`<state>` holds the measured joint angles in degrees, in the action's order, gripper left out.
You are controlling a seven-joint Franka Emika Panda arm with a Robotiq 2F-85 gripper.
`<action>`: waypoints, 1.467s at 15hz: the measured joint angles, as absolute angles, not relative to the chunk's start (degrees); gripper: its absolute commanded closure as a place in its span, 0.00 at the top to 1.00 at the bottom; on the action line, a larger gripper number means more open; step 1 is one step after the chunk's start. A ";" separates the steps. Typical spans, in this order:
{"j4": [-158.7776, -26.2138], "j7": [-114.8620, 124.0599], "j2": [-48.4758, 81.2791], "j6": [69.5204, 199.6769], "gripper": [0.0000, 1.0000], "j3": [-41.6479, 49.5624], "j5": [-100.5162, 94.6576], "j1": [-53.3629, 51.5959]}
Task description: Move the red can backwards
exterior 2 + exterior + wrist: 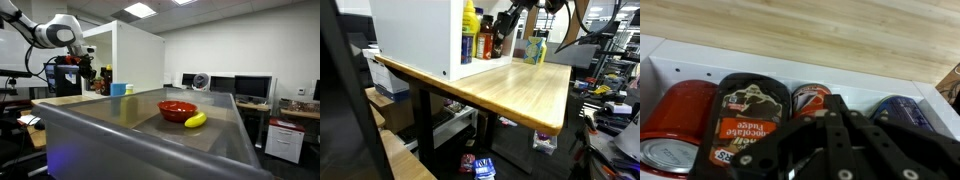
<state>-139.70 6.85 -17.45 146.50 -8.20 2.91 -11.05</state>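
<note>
The white and black robot arm arches high over the far end of the table and bends down towards the open front of the tall white box-shaped cabinet. In an exterior view its black two-fingered gripper hangs low at the cabinet's opening, its fingers level with the row of containers standing inside. From the wrist view the gripper points down at that row. Its dark fingers are drawn together into a single peak with nothing between them, so it looks clenched and empty.

The small red-orange cylindrical can stands upright on the cabinet's floor, shorter than its neighbours. On one side of it is the tall yellow plastic bottle and on the other the taller dark brown bottle, each just beside it. In the wrist view the red can shows right above the fingertips, with a pale rim around its top and pale marks on its label. As far as I can see, the gripper is not touching it. The dark brown bottle, which carries a chocolate fudge label, sits next to the can, and beyond it is a larger red container with a silvery end. The light wooden tabletop spreads out in front of the cabinet
</note>
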 measured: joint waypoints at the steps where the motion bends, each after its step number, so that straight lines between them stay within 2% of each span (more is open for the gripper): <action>1: -139.92 7.38 -17.45 147.22 0.00 -8.22 2.91 -10.93; 22: -141.98 17.51 -16.87 155.70 0.00 -11.86 2.89 -10.42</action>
<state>-141.98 17.51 -16.87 155.70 -11.86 2.89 -10.42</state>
